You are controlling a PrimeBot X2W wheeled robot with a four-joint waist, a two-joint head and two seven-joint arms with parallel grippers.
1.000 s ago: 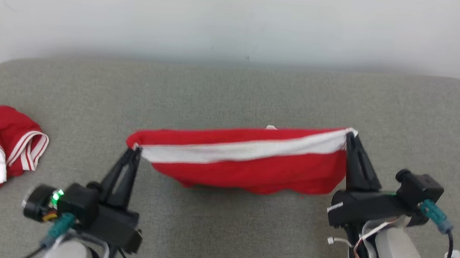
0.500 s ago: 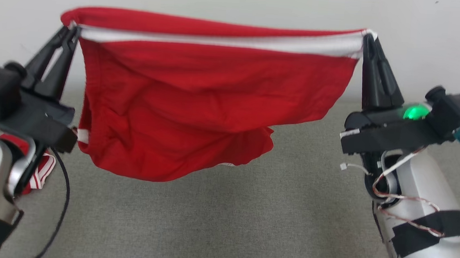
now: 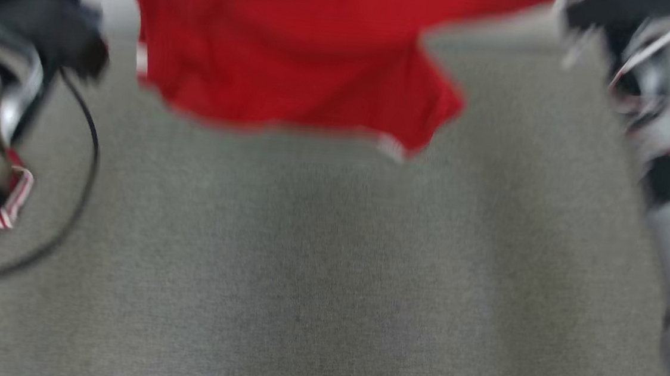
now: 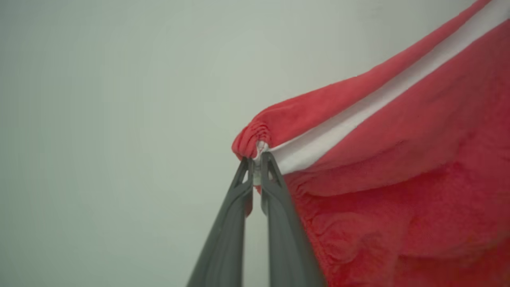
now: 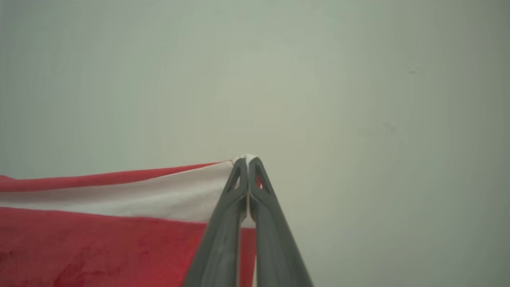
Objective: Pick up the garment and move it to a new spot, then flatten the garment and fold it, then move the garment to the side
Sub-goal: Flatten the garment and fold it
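The red garment (image 3: 297,59) was held aloft, hung clear above the grey fabric surface (image 3: 328,271), its lower hem blurred in the head view. The left tool (image 4: 257,161) was clamped tight on one bunched corner of the white-banded edge, and the right tool (image 5: 248,161) was pinched closed on the other.

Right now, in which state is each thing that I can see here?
Red garment: hangs in the air, spread between both end effectors, above the grey surface.
Left end effector: shut on the garment's striped edge.
Right end effector: shut on the same edge.
Striped clothing: lies at the left, partly hidden.
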